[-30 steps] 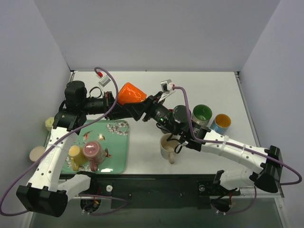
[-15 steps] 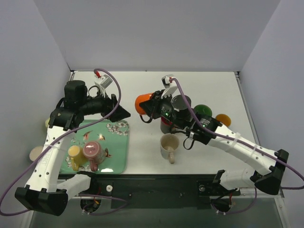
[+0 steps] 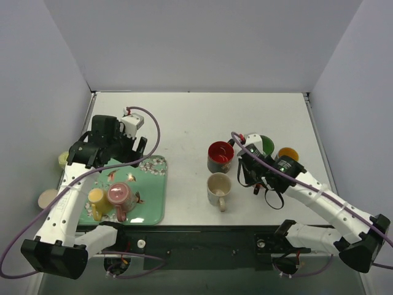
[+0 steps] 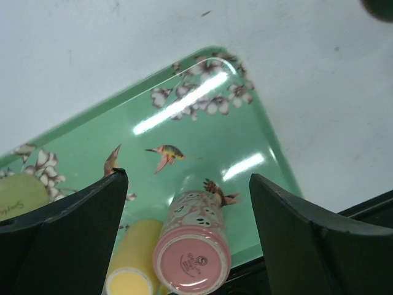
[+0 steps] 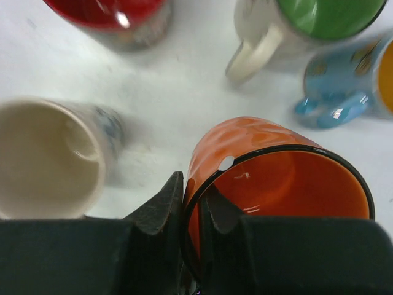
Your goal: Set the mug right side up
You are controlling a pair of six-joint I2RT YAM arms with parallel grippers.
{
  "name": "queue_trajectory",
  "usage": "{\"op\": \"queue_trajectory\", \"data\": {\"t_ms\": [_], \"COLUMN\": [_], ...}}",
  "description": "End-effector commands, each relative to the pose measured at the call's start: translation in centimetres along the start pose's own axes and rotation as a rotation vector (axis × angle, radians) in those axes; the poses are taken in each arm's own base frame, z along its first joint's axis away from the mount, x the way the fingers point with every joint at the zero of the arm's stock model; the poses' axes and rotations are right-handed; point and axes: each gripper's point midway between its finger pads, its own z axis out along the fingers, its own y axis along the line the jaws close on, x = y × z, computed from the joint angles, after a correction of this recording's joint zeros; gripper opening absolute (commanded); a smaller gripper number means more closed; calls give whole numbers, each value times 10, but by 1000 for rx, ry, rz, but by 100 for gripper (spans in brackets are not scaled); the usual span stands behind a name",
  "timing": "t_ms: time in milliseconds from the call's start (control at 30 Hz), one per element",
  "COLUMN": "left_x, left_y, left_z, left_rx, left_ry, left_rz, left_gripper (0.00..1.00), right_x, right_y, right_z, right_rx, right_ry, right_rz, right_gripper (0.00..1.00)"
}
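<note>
Item 1, orange mug [image 5: 270,166]: mouth up, your right gripper [image 5: 191,193] clamped on its rim with one finger inside and one outside. That hold suits setting it upright among the cream mug [image 5: 43,160] at its 9 o'clock, red mug [image 5: 110,15] at 11, green mug [image 5: 319,18] at 12 and blue mug [image 5: 344,80] at 2. Item 2, left gripper [image 4: 187,181]: spread wide, empty, above the green tray [image 4: 202,117], where a pink mug [image 4: 193,261] stands base up, probably your next pick.

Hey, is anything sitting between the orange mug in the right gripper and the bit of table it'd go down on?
Nothing visible. The right gripper pinches the orange mug by its rim over bare table. The cream mug, red mug, green-lined mug and blue mug ring that spot, none under it.
</note>
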Motion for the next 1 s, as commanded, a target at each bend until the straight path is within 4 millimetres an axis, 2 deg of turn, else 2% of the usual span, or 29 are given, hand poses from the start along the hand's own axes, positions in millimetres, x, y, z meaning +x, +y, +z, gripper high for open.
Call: {"op": "queue_trajectory", "data": {"t_ms": [0, 33, 67, 100, 133, 167, 233, 400, 567, 633, 667, 700, 767, 900, 967], "left_x": [29, 36, 40, 46, 49, 56, 64, 77, 96, 107, 114, 119, 125, 129, 118], "left_y": [39, 41, 45, 44, 47, 46, 48, 49, 34, 31, 32, 36, 52, 99, 136], "left_z": [-1, 1, 1, 2, 0, 1, -2, -8, -20, -27, -30, -34, -42, -56, -59], "left_rx": [-199, -207, -217, -212, -219, -206, -200, -202, -135, -130, -139, -160, -232, -378, -496], "left_ry": [101, 119, 128, 146, 148, 167, 184, 206, 277, 316, 346, 356, 376, 386, 319], "left_rz": [52, 55, 46, 44, 31, 31, 21, 12, 21, 32, 39, 42, 60, -22, -76], "left_gripper": [91, 91, 92, 94, 94, 94, 95, 95, 95, 95, 95, 95, 96, 97, 96], "right_x": [45, 62, 58, 74, 72, 83, 92, 99, 103, 104, 103, 103, 97, 83, 75], "right_y": [0, 6, 11, 16, 18, 18, 22, 24, 20, 15, 13, 10, 5, -4, -11], "right_z": [23, 32, 39, 47, 54, 61, 72, 91, 96, 96, 95, 92, 86, 68, 58], "right_rx": [-42, -76, -102, -126, -136, -135, -151, -146, -127, -104, -93, -86, -73, -63, -42], "right_ry": [124, 169, 148, 190, 177, 210, 234, 243, 249, 247, 240, 237, 212, 150, 113], "right_rz": [41, 47, 75, 74, 96, 95, 98, 111, 123, 125, 125, 124, 123, 130, 135], "right_gripper": [0, 0, 0, 0, 0, 0, 0, 0, 0, 6, 16, 26, 40, 50, 51]}}
